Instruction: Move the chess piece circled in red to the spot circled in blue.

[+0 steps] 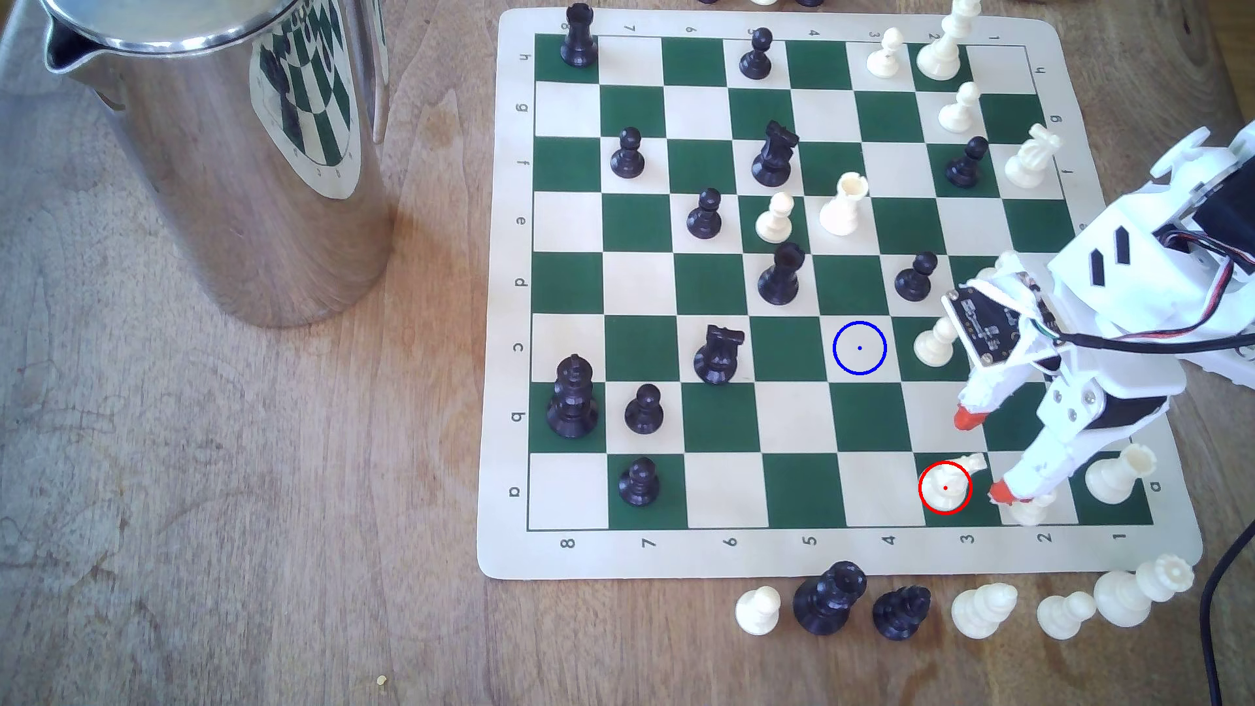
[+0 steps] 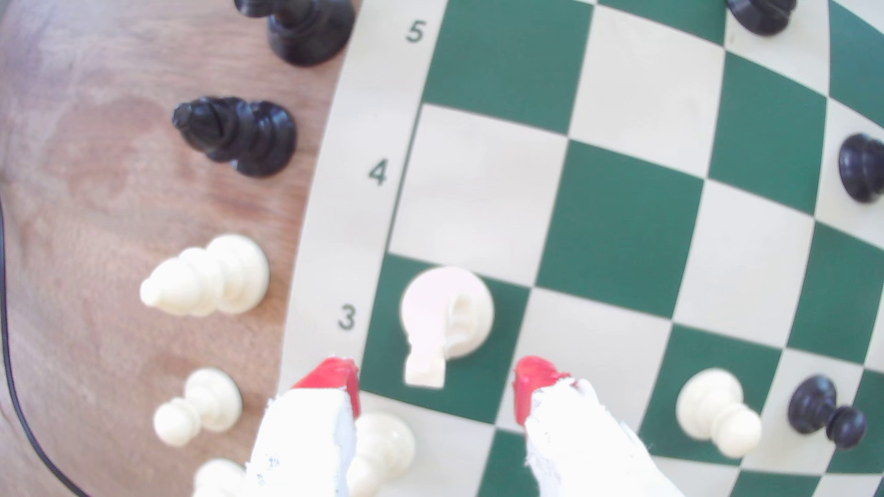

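The chess piece circled in red (image 1: 947, 483) is cream-white with a wide round base and a jutting head; it stands on a green square in the mat's near row, column 3. In the wrist view the same piece (image 2: 445, 320) sits just ahead of the red fingertips. My gripper (image 1: 983, 453) (image 2: 436, 384) hovers open just to the exterior view's right of the piece, one red fingertip (image 1: 968, 417) beyond it, the other (image 1: 1002, 492) beside a cream pawn (image 1: 1031, 508). The spot circled in blue (image 1: 860, 347) is a bare cream square two rows farther back and one column left.
A cream pawn (image 1: 936, 343) stands right of the blue ring, a cream rook (image 1: 1117, 475) at the near right corner. Captured pieces (image 1: 903, 611) line the mat's near edge. A steel jug (image 1: 224, 149) stands far left. Black pieces crowd the mat's left half.
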`<state>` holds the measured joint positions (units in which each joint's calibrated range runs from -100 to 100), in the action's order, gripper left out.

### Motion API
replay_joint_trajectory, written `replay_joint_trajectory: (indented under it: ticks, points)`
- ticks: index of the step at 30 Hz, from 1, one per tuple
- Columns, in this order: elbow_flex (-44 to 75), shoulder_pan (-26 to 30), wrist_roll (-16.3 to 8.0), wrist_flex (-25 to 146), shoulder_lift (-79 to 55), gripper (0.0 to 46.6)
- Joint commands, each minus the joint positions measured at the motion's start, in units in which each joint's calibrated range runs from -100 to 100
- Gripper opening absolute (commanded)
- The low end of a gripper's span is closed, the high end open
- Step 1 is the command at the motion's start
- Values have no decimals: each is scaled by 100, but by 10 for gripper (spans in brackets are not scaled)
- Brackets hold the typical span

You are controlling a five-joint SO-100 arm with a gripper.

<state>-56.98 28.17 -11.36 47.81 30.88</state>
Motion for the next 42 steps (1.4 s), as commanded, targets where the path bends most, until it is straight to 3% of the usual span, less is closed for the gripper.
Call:
replay_joint_trajectory:
  ticks: [1,3,20,25,42]
  points:
    - [585,18,-54,-121,-133,171]
    - [675,57,-59,-121,-278,144]
    - [1247,245,-151,-211,-1093,108]
    - [1265,253,-147,-227,-1169,3]
    - [1727,26,-137,518,-261,3]
